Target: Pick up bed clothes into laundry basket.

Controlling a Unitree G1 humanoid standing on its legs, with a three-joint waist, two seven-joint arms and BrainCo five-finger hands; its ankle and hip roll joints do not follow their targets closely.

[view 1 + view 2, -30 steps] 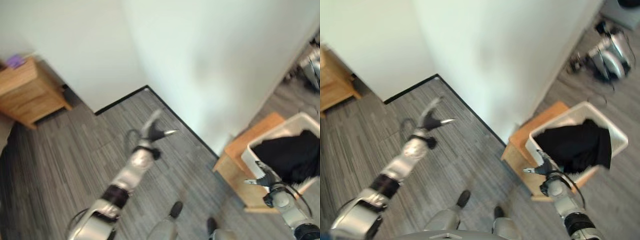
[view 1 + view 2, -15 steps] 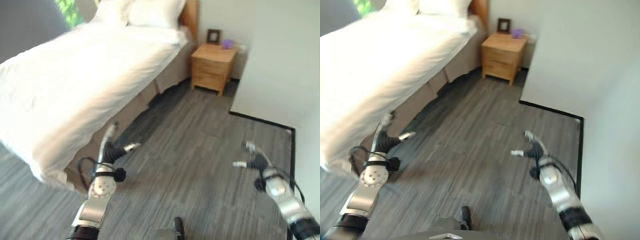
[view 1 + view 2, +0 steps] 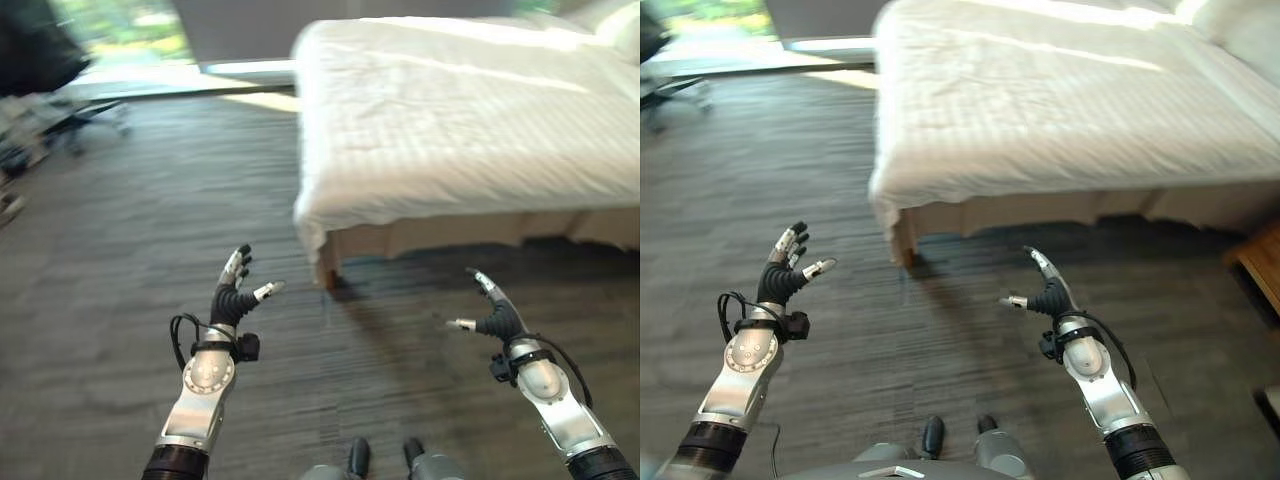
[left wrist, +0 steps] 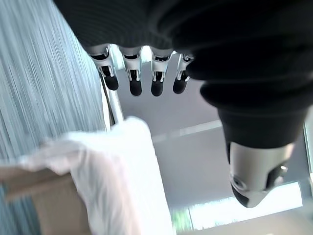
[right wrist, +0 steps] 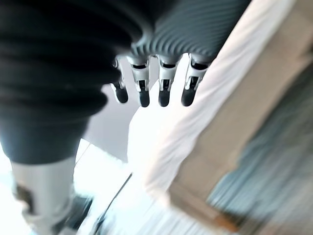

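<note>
A: Reporting nearest items first, what did the hands show?

B: Left hand (image 3: pixel 233 298) was raised over the grey plank floor (image 3: pixel 120 260), fingers (image 4: pixel 132 78) straight and spread, thumb held apart, holding nothing. Right hand (image 3: pixel 1048 296) was raised at about the same level, well apart from the left, fingers (image 5: pixel 164 85) straight and relaxed, thumb out to the side, also empty.

A: And beyond the hands?

B: Bed (image 3: pixel 1060 110) stood past both hands, its near corner between them and further off. White bedding (image 3: pixel 460 120) covered the mattress and hung over the near edge; a pillow (image 3: pixel 1240 30) lay at the far right end. Neither hand touched the bedding. A wooden piece of furniture (image 3: pixel 1262 265) showed at the right edge, near the bed.
</note>
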